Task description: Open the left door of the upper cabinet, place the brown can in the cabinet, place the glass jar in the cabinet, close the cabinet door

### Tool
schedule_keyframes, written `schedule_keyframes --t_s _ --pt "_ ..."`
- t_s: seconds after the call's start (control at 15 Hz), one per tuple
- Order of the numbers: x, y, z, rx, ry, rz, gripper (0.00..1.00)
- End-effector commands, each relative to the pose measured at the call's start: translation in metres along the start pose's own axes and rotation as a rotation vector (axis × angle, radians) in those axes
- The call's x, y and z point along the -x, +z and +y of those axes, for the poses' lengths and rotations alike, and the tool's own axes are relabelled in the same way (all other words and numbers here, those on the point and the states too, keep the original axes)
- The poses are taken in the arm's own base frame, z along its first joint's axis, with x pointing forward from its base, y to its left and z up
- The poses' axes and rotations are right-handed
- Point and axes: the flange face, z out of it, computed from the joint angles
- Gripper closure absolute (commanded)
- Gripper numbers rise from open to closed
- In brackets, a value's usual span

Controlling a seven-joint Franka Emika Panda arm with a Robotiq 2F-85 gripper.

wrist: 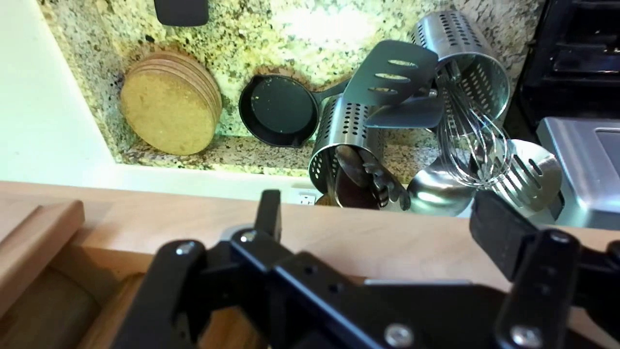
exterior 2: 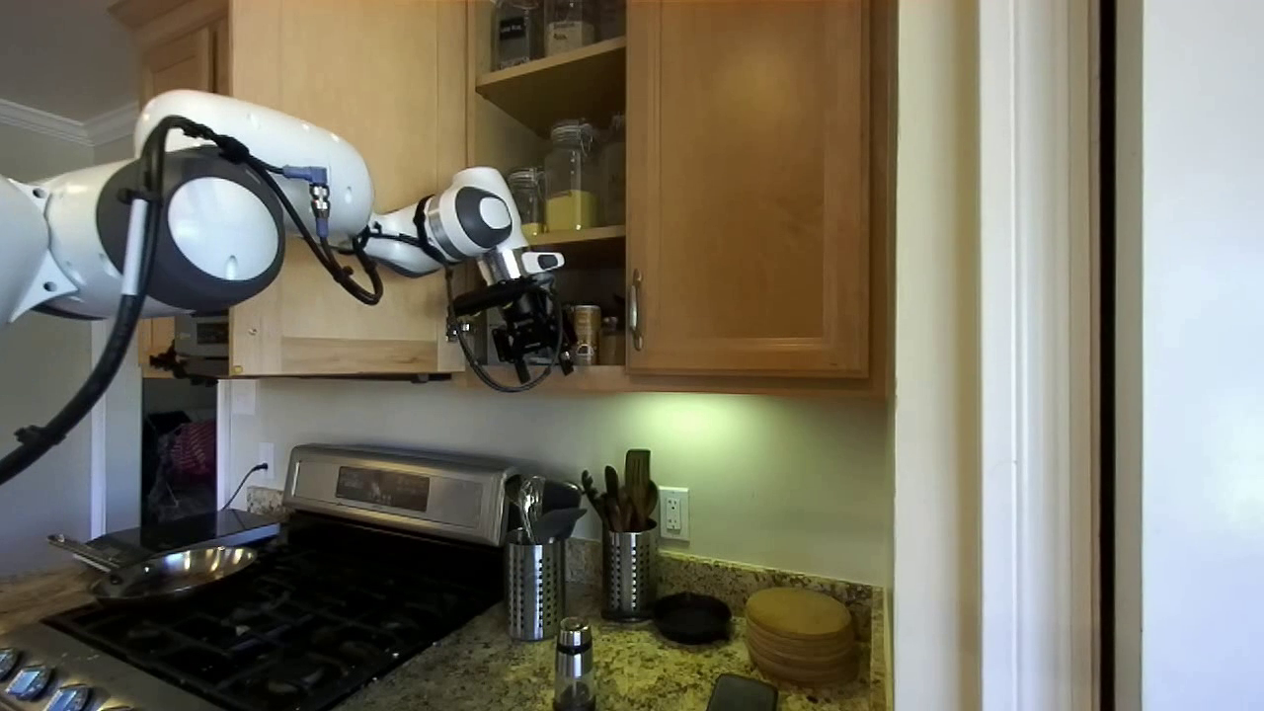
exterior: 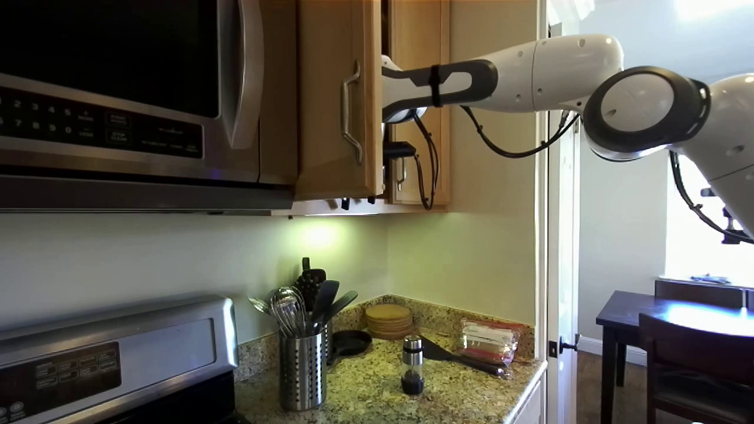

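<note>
The upper cabinet stands with its left door swung open; the door's inner face shows in an exterior view. The brown can stands upright on the bottom shelf. A small jar with a dark top, seemingly the glass jar, stands just right of it, partly hidden by the shut right door. My gripper is at the cabinet opening, left of the can, pointing down. In the wrist view the gripper is open and empty, fingers wide apart over the cabinet's front bottom edge.
The matching right door is shut beside the opening. Large jars stand on upper shelves. The microwave is beside the open door. Below are utensil holders, a slim clear grinder, a small pan and round boards.
</note>
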Motion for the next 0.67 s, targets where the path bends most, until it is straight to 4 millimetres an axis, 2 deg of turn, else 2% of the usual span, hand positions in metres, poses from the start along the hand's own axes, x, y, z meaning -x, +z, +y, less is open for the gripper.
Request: schedule_keyframes --t_s 0.0,0.2,0.6 --pt "0.029 0.003 0.011 -0.017 0.047 -0.031 0.0" --pt "0.052 0.025 0.013 -0.035 0.042 -0.117 0.0" --pt "0.106 0.088 0.007 -0.046 0.06 -0.275 0.0"
